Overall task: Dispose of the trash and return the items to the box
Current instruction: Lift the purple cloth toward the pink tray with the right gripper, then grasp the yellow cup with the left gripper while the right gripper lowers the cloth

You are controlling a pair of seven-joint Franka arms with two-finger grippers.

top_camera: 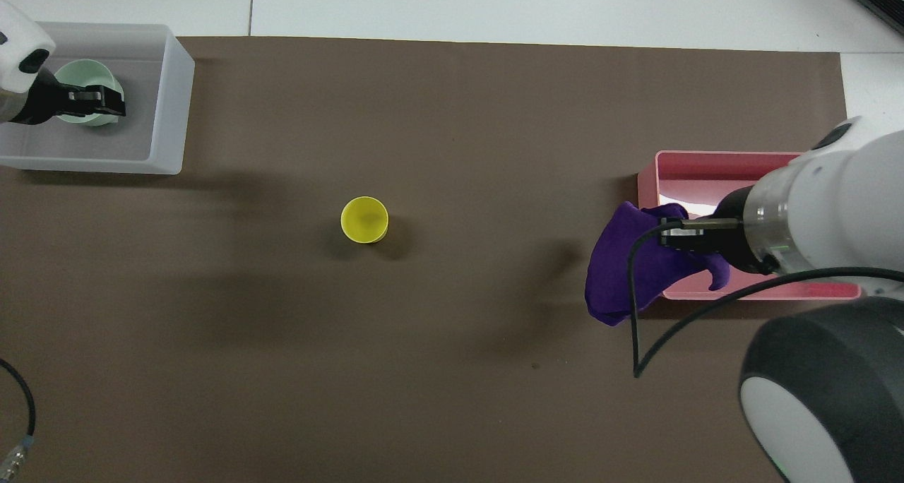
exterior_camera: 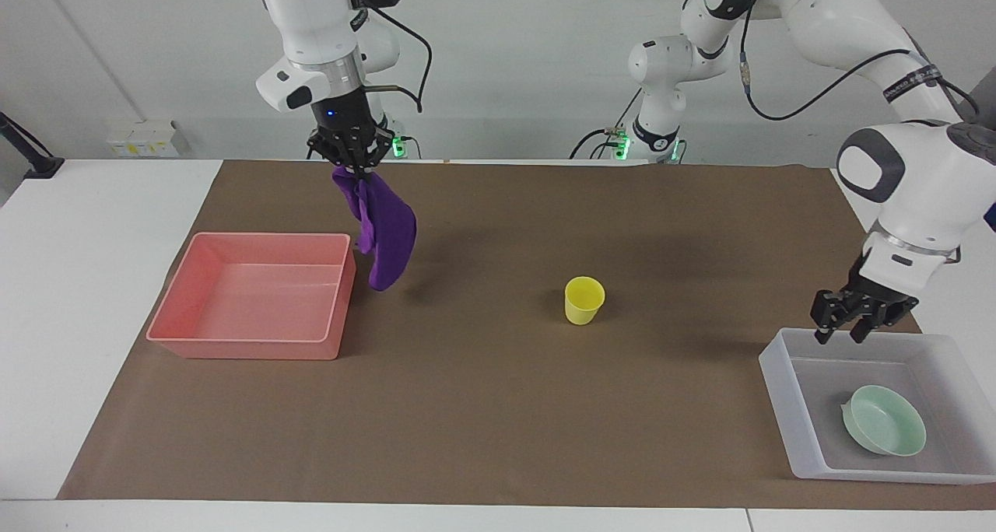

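Observation:
The purple cloth (exterior_camera: 383, 232) (top_camera: 625, 267) hangs in the air, lifted off the mat, with my right gripper (exterior_camera: 354, 168) (top_camera: 669, 232) shut on its top. It dangles over the pink tray's edge that faces the cup. The yellow cup (exterior_camera: 583, 299) (top_camera: 364, 219) stands upright mid-mat. The mint-green bowl (exterior_camera: 887, 421) (top_camera: 76, 72) lies in the translucent box (exterior_camera: 786, 407) (top_camera: 169, 94) at the left arm's end. My left gripper (exterior_camera: 843, 334) (top_camera: 116, 105) hovers open and empty above the box.
A pink rectangular tray (exterior_camera: 249, 341) (top_camera: 713, 162) sits at the right arm's end of the brown mat (exterior_camera: 498, 423). White table borders the mat on all sides.

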